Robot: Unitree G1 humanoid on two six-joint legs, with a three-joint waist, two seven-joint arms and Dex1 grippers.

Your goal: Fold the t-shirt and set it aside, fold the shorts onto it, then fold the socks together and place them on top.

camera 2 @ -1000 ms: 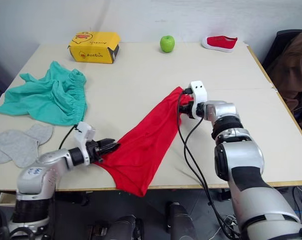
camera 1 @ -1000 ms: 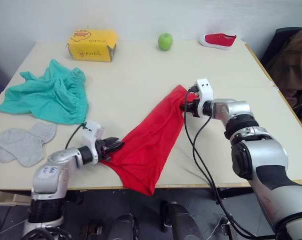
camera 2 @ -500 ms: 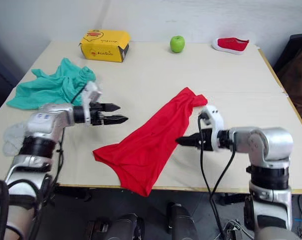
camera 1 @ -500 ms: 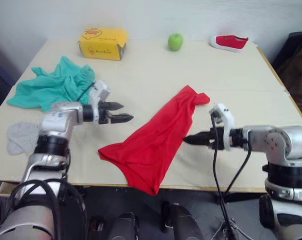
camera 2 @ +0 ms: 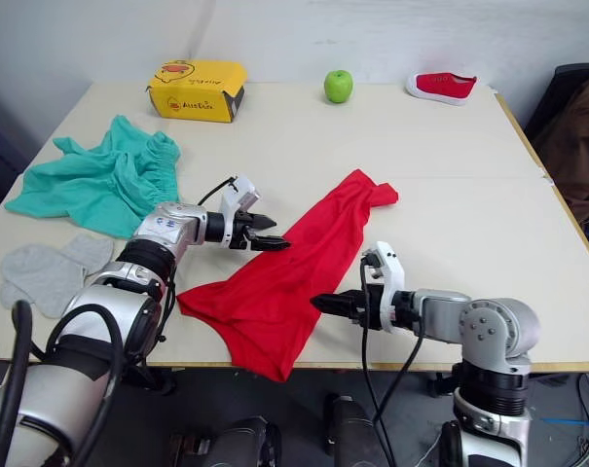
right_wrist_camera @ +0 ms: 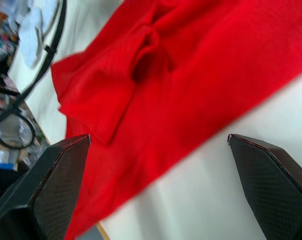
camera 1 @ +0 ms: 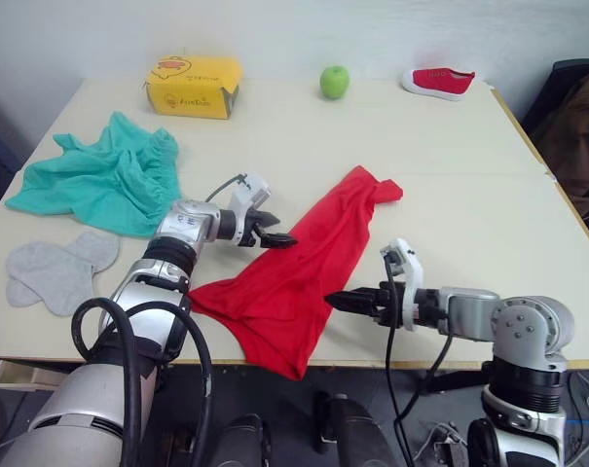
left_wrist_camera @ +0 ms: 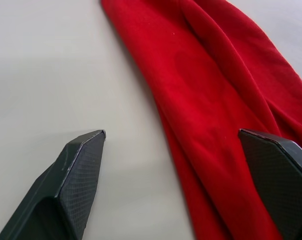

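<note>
In the head views, the bright red soft fabric t-shirt [camera 1: 304, 268] lies bunched diagonally across the pale wooden table [camera 1: 450, 165], its lower corner drooping over the near edge. The left wrist view shows the left gripper [left_wrist_camera: 183, 175] spread wide and empty, straddling the shirt's edge. The right wrist view shows the right gripper [right_wrist_camera: 160, 187] wide open too, holding nothing, at the shirt's other side.

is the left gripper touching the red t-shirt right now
Cannot tell. In the left wrist view the left gripper is open, astride the t-shirt's edge, without showing contact or a gap.
</note>
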